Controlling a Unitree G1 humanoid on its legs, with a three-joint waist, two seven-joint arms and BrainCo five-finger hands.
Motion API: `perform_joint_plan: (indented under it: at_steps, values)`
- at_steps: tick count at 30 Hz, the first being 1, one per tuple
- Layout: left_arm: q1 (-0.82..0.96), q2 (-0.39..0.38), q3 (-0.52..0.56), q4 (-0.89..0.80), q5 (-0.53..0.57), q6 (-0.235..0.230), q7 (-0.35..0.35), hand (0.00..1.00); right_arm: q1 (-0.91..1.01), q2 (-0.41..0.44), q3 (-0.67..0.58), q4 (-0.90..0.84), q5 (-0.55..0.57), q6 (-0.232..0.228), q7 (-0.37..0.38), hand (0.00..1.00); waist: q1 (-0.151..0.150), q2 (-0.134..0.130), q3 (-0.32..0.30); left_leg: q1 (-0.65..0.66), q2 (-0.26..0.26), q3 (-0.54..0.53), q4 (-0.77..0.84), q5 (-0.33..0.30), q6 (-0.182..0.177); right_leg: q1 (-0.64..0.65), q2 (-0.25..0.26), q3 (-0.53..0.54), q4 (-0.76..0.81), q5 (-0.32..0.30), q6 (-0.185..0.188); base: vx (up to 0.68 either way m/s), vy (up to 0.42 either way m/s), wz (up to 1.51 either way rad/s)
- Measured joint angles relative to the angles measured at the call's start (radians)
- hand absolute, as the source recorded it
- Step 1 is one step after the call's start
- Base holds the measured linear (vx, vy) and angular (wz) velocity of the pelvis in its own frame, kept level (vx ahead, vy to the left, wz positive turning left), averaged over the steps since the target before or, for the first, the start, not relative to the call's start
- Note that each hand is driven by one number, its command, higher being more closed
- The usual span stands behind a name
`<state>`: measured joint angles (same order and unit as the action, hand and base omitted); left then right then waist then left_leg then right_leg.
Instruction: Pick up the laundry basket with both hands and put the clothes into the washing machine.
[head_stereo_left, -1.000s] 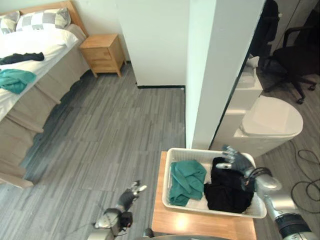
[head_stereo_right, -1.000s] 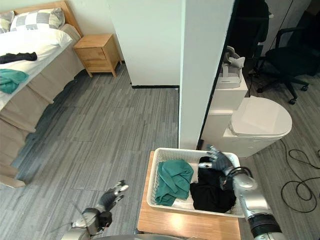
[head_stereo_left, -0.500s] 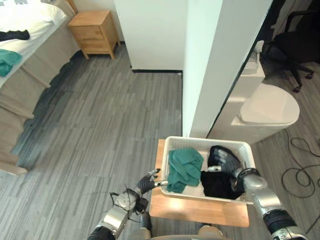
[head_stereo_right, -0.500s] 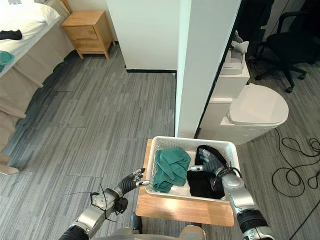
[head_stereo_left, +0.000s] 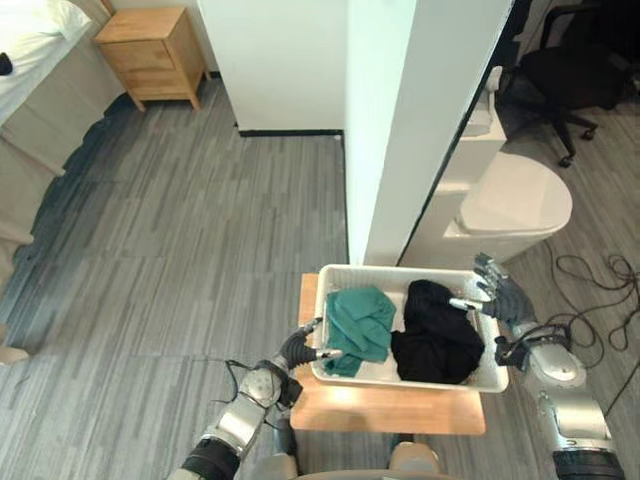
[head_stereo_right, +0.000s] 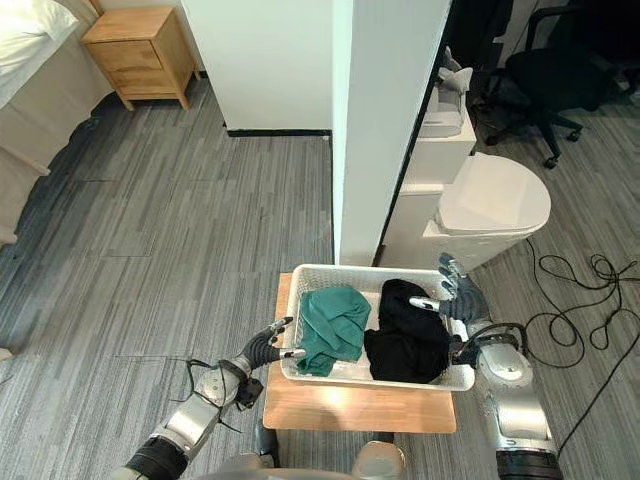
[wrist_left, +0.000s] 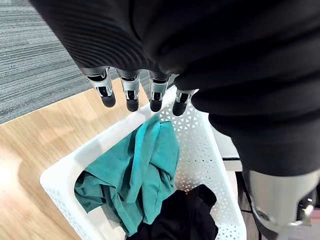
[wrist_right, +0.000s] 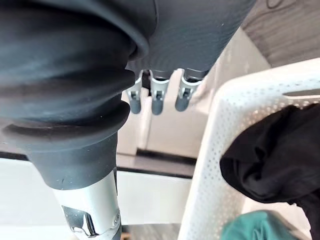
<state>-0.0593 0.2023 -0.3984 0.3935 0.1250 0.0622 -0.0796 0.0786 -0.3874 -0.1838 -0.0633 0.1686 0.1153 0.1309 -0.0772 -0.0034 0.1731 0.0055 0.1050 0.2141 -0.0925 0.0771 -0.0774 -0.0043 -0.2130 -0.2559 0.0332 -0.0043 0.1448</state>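
Two garments, one teal and one black, lie in the white laundry basket on the wooden bench. The left hand and right hand flank its ends, fingers spread and gripping nothing. Both should hook the rims evenly before lifting.

Both eye views are brightly but unevenly lit, and the white pillar is rendered with clear shading. The space around the chair, upper right, is left dim. A soft shadow is cast on the floor at upper left. The basket is shown bright. Pale glare is seen on the bench in the left wrist view.
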Motion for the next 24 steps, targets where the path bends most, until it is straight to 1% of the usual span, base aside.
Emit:
perform_joint_plan:
  at_steps: [3,5,7,10,12,13,15,16,17,18,19,20,24]
  values:
    - [-0.034,-0.025,0.014,0.049,0.028,-0.001,0.023,0.00,0.002,0.018,-0.035,-0.043,0.000,-0.004,-0.019,0.00,-0.002,-0.008,0.007,0.004,0.000,0.009,0.000,0.000,0.000,-0.003,0.000,0.011,0.000,0.003,-0.001,-0.04,0.000,-0.10]
    - [-0.065,-0.041,0.024,0.088,0.038,-0.001,0.042,0.00,0.001,0.027,-0.056,-0.049,0.000,-0.020,-0.030,0.00,-0.003,-0.012,0.013,0.004,0.000,0.009,0.000,0.000,0.000,-0.004,0.000,0.012,0.000,0.004,-0.001,0.00,0.000,0.00]
    - [-0.098,-0.064,0.065,0.124,0.038,-0.001,0.069,0.00,0.001,0.029,-0.070,-0.064,0.000,-0.022,-0.048,0.00,-0.007,-0.015,0.026,0.003,0.000,0.011,0.000,0.000,0.000,-0.008,0.001,0.016,0.001,0.006,-0.002,-0.03,0.000,-0.04]
    - [-0.145,-0.077,0.119,0.166,0.035,0.000,0.110,0.00,-0.001,0.029,-0.077,-0.098,0.001,-0.027,-0.067,0.00,-0.016,-0.016,0.036,-0.010,0.001,0.018,0.000,0.000,0.000,-0.029,0.001,0.026,0.004,0.011,-0.003,-0.02,0.003,-0.10]
    - [-0.177,-0.080,0.151,0.199,0.034,0.009,0.134,0.00,-0.001,0.030,-0.077,-0.117,0.002,-0.027,-0.067,0.00,-0.019,-0.017,0.047,-0.010,0.000,0.028,0.000,0.000,0.000,-0.035,0.001,0.037,0.005,0.013,-0.002,0.00,0.001,-0.14]
    - [-0.190,-0.081,0.172,0.207,0.028,0.021,0.150,0.00,-0.001,0.030,-0.077,-0.123,0.010,-0.029,-0.068,0.00,-0.022,-0.019,0.057,-0.009,0.000,0.031,0.000,0.000,0.000,-0.037,0.001,0.040,0.005,0.013,-0.002,0.01,-0.002,-0.09]
    - [-0.203,-0.083,0.199,0.203,-0.011,0.029,0.177,0.00,0.000,0.032,-0.087,-0.125,0.021,-0.029,-0.074,0.00,-0.021,-0.021,0.077,-0.010,0.000,0.033,0.000,0.000,0.000,-0.040,0.001,0.042,0.006,0.013,-0.002,0.01,-0.003,-0.05]
    - [-0.199,-0.083,0.213,0.192,-0.048,0.032,0.196,0.00,0.000,0.036,-0.090,-0.125,0.022,-0.029,-0.088,0.00,-0.019,-0.021,0.079,-0.016,0.000,0.035,0.000,0.000,0.000,-0.049,0.001,0.045,0.008,0.013,-0.002,0.02,-0.001,-0.04]
    - [-0.196,-0.081,0.217,0.180,-0.061,0.034,0.203,0.00,0.000,0.038,-0.092,-0.126,0.022,-0.029,-0.091,0.00,-0.019,-0.021,0.080,-0.019,0.000,0.036,0.001,0.000,0.000,-0.055,0.001,0.046,0.010,0.013,-0.002,0.02,-0.002,-0.03]
    - [-0.187,-0.080,0.228,0.131,-0.078,0.039,0.216,0.00,0.000,0.042,-0.092,-0.128,0.023,-0.030,-0.098,0.00,-0.019,-0.021,0.085,-0.027,0.000,0.035,0.004,0.000,0.000,-0.060,0.001,0.045,0.014,0.013,-0.002,0.00,0.000,0.00]
    - [-0.155,-0.082,0.249,0.018,-0.098,0.038,0.218,0.00,0.001,0.054,-0.093,-0.136,0.025,-0.030,-0.108,0.00,-0.019,-0.021,0.092,-0.027,0.001,0.034,0.004,0.000,0.000,-0.060,0.001,0.043,0.017,0.013,-0.002,0.00,0.000,0.00]
    - [-0.141,-0.082,0.252,-0.033,-0.112,0.036,0.219,0.00,0.004,0.060,-0.094,-0.146,0.025,-0.030,-0.108,0.00,-0.019,-0.020,0.094,-0.027,0.001,0.035,0.005,0.000,0.000,-0.060,0.001,0.043,0.017,0.013,-0.002,0.00,0.000,0.00]
    - [-0.072,-0.081,0.255,-0.255,-0.139,0.002,0.215,0.00,0.032,0.094,-0.094,-0.187,0.026,-0.032,-0.108,0.00,-0.016,-0.017,0.101,-0.027,0.001,0.034,0.005,-0.001,0.000,-0.060,0.001,0.040,0.018,0.013,-0.002,0.00,0.000,0.00]
